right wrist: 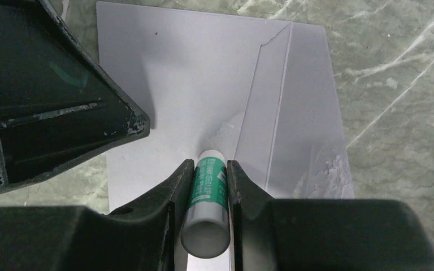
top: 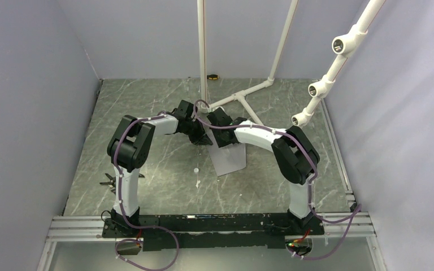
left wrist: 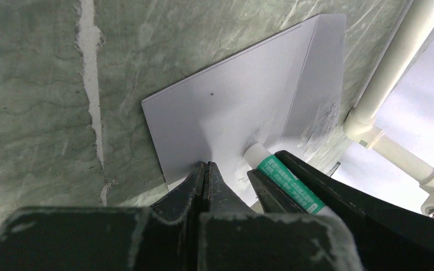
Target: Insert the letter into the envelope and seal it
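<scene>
between the fingers of the right gripper [right wrist: 209,166] sits a glue stick [right wrist: 206,195] – a white tube with a green printed label – clamped on both sides of its barrel. its nose points away from the wrist and down, and meets the grey envelope [right wrist: 175,68] just ahead of the fingertips. the envelope lies flat on the green marbled table [top: 147,113], under and in front of both grippers. just right of the glue stick's nose a straight crease [right wrist: 277,113] runs away across the paper, with a second slanted fold line joining it near the far edge. beyond the crease, further right of the fingers, a patch of rough white smears [right wrist: 328,164] marks the grey surface, and paler smearing shows around the nose itself.

the left gripper [left wrist: 205,166] is clenched with nothing between its jaws – the two dark tips are pressed together and appear to rest on the near part of the envelope, just left of the glue stick. from the right wrist it shows as a black wedge to the left of the fingers, its shadow falling on the paper.

from above, both wrists meet over the envelope's far end, and a white pipe frame [top: 243,96] stands just behind them.
</scene>
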### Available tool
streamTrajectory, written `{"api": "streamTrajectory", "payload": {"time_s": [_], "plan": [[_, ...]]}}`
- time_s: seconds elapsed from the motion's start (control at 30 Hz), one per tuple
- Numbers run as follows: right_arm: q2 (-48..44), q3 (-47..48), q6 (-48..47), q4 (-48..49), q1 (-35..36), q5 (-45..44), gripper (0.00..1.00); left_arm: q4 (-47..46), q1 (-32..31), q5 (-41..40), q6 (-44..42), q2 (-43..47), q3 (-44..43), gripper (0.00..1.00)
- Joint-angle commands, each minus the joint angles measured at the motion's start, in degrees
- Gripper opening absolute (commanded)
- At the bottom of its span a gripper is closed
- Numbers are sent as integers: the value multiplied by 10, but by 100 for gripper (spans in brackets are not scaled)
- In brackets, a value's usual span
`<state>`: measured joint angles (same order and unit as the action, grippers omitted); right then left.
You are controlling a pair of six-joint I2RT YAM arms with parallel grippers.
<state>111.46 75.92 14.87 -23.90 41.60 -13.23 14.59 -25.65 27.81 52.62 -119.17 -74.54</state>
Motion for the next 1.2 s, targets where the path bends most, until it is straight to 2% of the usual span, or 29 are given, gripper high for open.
{"api": "streamTrajectory", "payload": {"time_s": [0.0, 0.27, 0.5, 0.6, 0.63, 0.73, 0.8, 1.03, 1.07, 1.17], "plan": [[-33, 12, -19, 12, -4, 18, 0, 44, -9, -64, -40, -45, 19, 2], [-203, -23, 21, -5, -16, 101, 0, 30, -9, -44, -60, -19, -2, 3], [-297, -102, 34, 60, -41, 189, 0, 2, -8, -18, -73, 28, -17, 5], [-333, -137, 46, 122, -50, 230, 0, -41, -8, 15, -86, 69, -8, 18], [-344, -147, 50, 150, -52, 241, 0, -51, -8, 15, -94, 82, -6, 28], [-368, -165, 62, 200, -55, 259, 0, -71, -7, 10, -109, 128, 13, 48], [-376, -169, 67, 234, -56, 265, 0, -68, -7, -5, -117, 160, 24, 57], [-373, -169, 75, 306, -59, 330, 0, -49, 7, -111, -112, 292, 84, 83], [-372, -171, 79, 318, -58, 343, 0, -50, 12, -124, -105, 311, 101, 91], [-364, -168, 82, 345, -58, 372, 0, -47, 32, -150, -87, 368, 130, 92]]}}
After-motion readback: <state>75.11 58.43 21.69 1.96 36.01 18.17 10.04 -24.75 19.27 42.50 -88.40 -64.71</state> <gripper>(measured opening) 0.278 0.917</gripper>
